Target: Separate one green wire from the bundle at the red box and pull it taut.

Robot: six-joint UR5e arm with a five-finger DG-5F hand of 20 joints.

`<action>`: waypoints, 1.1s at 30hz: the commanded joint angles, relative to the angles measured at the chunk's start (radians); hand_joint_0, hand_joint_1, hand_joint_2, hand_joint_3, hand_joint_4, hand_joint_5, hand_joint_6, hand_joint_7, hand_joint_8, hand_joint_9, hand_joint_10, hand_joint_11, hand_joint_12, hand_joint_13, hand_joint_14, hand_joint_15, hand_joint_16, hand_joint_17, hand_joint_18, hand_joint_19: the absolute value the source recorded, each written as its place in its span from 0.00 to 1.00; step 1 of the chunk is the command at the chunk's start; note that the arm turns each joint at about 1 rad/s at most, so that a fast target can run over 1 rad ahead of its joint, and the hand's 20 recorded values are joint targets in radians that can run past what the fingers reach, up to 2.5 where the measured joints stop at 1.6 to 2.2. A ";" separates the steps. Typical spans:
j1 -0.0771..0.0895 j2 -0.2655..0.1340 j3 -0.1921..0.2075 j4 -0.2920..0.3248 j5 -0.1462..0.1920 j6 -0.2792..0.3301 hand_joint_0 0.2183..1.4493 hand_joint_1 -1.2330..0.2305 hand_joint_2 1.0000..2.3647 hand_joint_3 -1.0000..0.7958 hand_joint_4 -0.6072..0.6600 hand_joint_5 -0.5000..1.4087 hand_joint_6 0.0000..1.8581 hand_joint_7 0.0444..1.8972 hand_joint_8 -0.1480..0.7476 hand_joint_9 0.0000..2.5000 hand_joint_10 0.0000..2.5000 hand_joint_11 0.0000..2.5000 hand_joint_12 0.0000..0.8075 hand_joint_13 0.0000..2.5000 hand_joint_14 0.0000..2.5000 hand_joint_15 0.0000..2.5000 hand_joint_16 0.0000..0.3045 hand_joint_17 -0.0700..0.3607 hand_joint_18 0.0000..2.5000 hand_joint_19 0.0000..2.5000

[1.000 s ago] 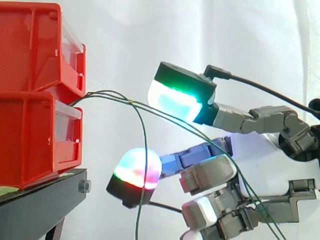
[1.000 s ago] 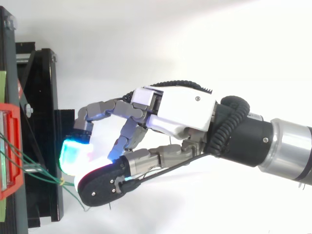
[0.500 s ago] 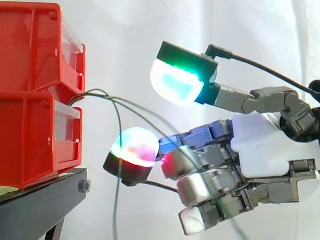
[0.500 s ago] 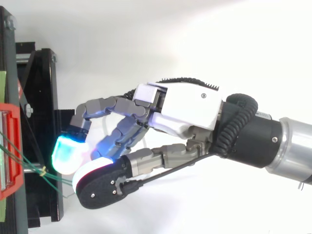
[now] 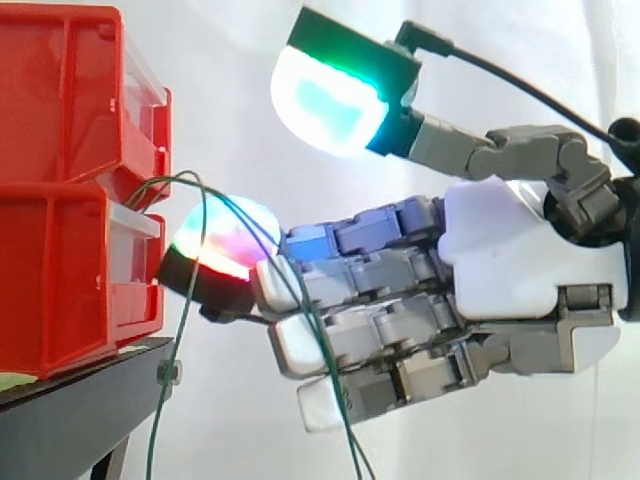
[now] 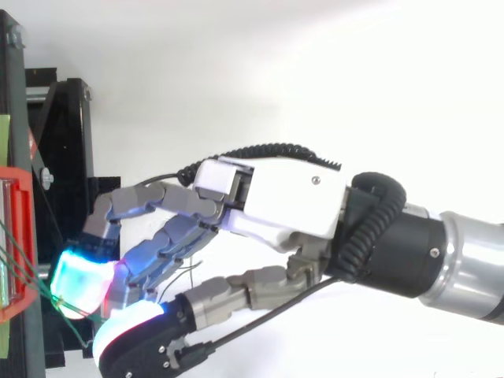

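Thin green wires (image 5: 193, 262) come out between the two stacked red bins (image 5: 60, 270) and hang down in loose loops. One strand drops straight beside the stand. Another strand (image 5: 318, 340) slants down across the front of the fingers. My hand (image 5: 500, 262) reaches in from the right, fingers nearly straight and pointing at the bins. One glowing fingertip (image 5: 215, 245) is close to the lower bin's front. The thumb is lifted well above the fingers, so nothing is pinched. In the top view the hand (image 6: 276, 197) has its fingertips beside the wires (image 6: 24, 272) at the red bin (image 6: 20, 236).
The bins rest on a black stand (image 5: 85, 410), whose edge juts out under the lower bin. A white curtain hangs behind everything. The black frame (image 6: 67, 157) runs along the left of the top view.
The hand has moved left toward the bins and its fingers have straightened. The thumb has lifted higher. The wires have swung left and hang slacker, closer to the bins.
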 commanded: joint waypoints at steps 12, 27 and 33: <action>0.016 -0.044 0.002 0.119 0.001 0.005 0.36 0.34 0.01 0.35 0.56 0.18 0.27 0.60 0.43 0.37 0.01 0.33 0.45 0.40 0.01 0.26 0.16 0.42 0.31 0.20; 0.016 -0.044 0.001 0.121 0.003 0.007 0.33 0.41 0.01 0.32 0.54 0.18 0.30 0.59 0.44 0.42 0.01 0.38 0.44 0.44 0.01 0.28 0.16 0.41 0.34 0.22; 0.013 -0.044 0.001 0.121 0.003 0.007 0.31 0.45 0.00 0.29 0.53 0.18 0.35 0.55 0.44 0.43 0.01 0.39 0.45 0.46 0.01 0.29 0.16 0.42 0.35 0.23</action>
